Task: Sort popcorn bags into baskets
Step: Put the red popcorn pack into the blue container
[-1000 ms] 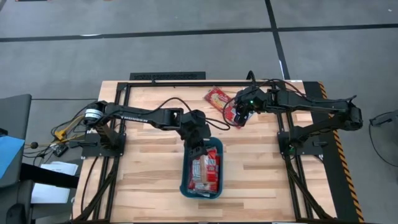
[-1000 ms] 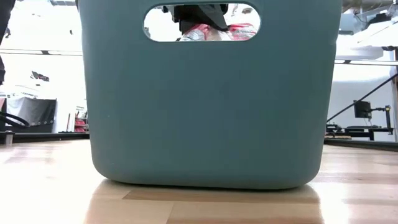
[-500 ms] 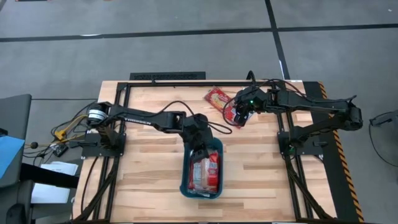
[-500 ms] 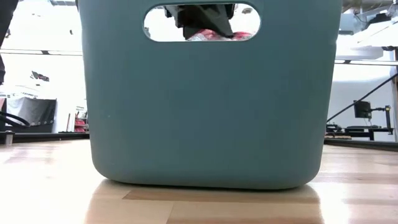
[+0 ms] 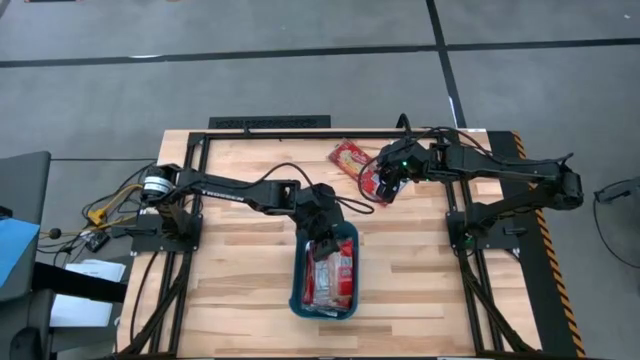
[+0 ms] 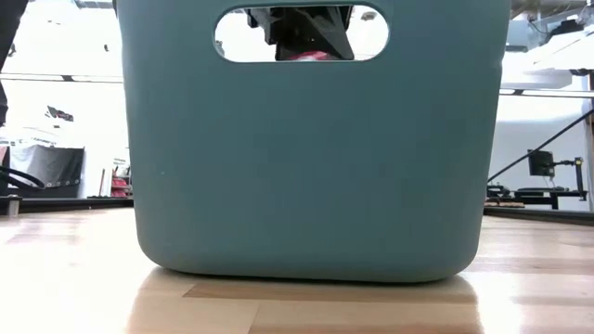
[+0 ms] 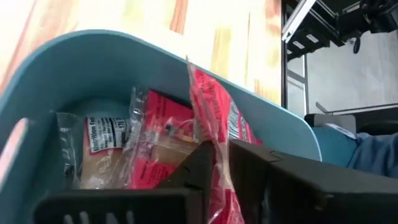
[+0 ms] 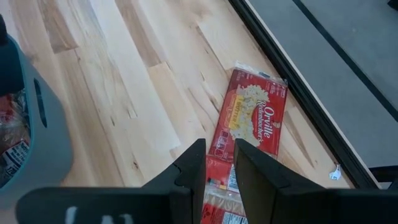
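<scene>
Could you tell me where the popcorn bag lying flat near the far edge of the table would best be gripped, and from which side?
Probably from straight above, across its narrow width at a long edge. That loose popcorn bag lies flat on the table, so there is no side to slip under. The rail runs close along one end, so the edge facing the open boards looks freer. The right gripper, part open above the table, would have to come down first.

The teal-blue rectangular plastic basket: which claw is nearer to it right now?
Left. The left claw is down inside the teal-blue rectangular plastic basket, gripping a red popcorn bag. The right claw is off beyond the basket's far end, part open above another red bag.
</scene>
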`<act>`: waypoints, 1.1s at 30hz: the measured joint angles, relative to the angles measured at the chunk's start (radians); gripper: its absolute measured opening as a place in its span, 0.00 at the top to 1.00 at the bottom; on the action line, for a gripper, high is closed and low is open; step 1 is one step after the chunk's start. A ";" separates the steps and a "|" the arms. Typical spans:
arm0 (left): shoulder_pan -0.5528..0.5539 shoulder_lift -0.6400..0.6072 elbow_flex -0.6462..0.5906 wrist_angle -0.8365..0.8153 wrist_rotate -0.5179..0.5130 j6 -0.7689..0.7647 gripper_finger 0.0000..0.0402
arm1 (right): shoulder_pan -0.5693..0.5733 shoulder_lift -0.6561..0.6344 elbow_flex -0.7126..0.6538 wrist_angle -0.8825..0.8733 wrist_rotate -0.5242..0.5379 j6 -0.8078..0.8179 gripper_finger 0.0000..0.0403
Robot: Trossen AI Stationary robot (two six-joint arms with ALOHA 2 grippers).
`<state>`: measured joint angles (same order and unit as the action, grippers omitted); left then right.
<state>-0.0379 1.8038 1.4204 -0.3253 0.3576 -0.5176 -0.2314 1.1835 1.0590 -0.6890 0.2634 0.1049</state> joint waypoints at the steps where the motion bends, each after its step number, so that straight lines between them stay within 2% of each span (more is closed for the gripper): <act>1: -0.004 0.003 0.000 0.004 0.000 0.002 0.89 | 0.000 0.000 0.000 0.000 0.000 0.000 0.73; 12: -0.007 0.027 0.001 0.039 -0.021 0.069 0.65 | 0.000 0.000 0.000 -0.001 0.000 0.000 0.73; 18: 0.057 0.027 0.095 -0.084 -0.019 0.160 0.54 | 0.000 0.000 0.000 -0.003 0.000 0.003 0.73; 21: 0.107 0.027 0.169 -0.204 -0.125 0.217 0.52 | -0.002 0.000 0.000 -0.001 0.014 0.027 0.73; 25: 0.187 0.027 0.270 -0.351 -0.257 0.309 0.51 | -0.021 0.031 0.001 0.023 0.136 0.076 0.73; 28: 0.272 0.027 0.342 -0.467 -0.263 0.358 0.51 | -0.074 0.084 0.000 0.037 0.168 0.082 0.73; 33: 0.460 0.021 0.388 -0.565 -0.223 0.401 0.51 | -0.206 0.252 0.000 0.112 0.122 0.074 0.73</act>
<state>0.4217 1.8245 1.8080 -0.8903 0.1343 -0.1169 -0.4377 1.4360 1.0592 -0.5774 0.3851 0.1793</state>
